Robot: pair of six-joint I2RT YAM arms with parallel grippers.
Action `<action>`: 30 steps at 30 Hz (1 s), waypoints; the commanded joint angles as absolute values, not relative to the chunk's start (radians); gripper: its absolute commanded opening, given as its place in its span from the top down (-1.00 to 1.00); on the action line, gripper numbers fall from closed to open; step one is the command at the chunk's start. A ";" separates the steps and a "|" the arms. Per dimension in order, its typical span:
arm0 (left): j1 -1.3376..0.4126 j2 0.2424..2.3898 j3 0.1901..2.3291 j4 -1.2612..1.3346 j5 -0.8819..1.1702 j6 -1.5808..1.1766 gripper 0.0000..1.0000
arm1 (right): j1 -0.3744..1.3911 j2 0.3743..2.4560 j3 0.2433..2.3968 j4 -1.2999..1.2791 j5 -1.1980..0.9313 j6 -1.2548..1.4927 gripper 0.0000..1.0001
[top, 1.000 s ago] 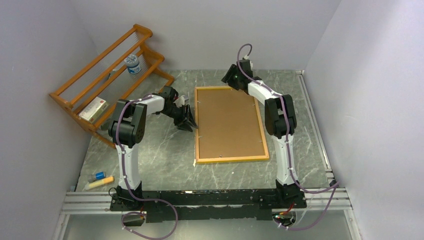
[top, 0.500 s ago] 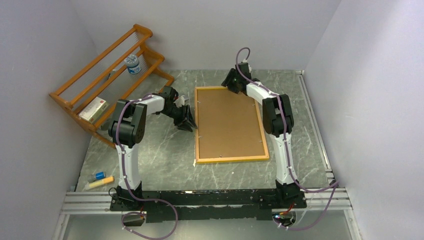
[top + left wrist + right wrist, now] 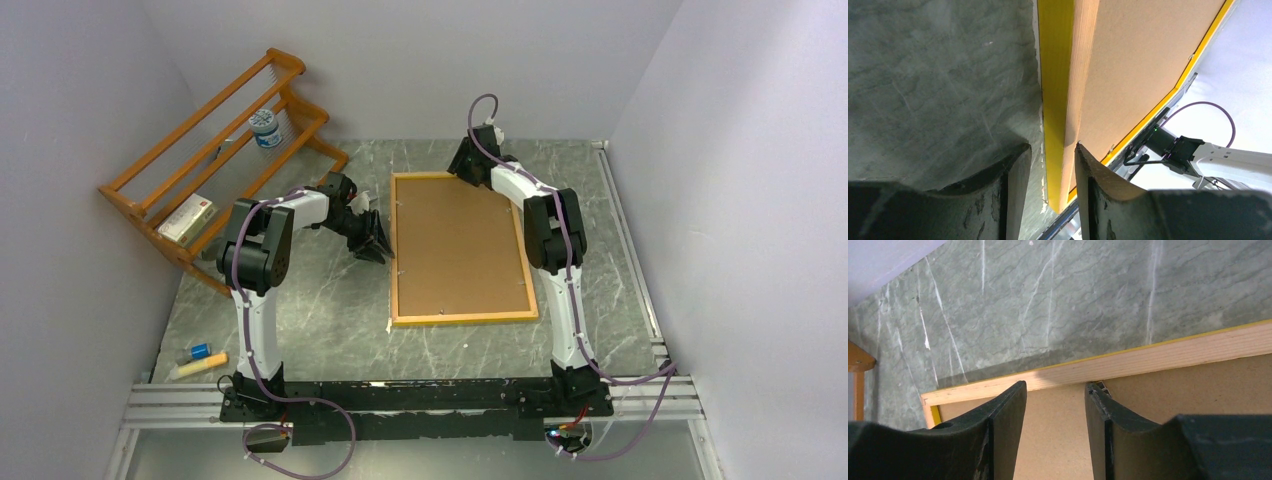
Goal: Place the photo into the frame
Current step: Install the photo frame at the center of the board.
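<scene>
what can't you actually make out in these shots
- The photo: in no view; the hardboard panel fills the frame, hiding anything beneath.
- Right gripper: fingertips hidden in the top view behind its own wrist.
- Label of the white-and-blue container on the rack: top view, too small.
- Frame's front face: turned down against the table in every view.

frame (image 3: pixel 460 318) fills table (image 3: pixel 330 320) centre; rack (image 3: pixel 128 205) blocks far left; bare strips beside frame passable.
</scene>
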State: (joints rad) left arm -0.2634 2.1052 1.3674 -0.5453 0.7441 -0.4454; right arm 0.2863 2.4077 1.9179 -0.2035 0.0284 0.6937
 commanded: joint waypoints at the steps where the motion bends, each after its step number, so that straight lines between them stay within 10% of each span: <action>1: -0.262 2.105 1.359 -0.557 0.647 -0.396 0.11 | 0.275 2.437 1.961 -0.259 0.093 0.655 0.00; 30: -0.247 1.935 1.391 -0.575 0.565 -0.411 0.00 | 0.364 2.157 1.868 -0.391 0.072 0.658 -0.08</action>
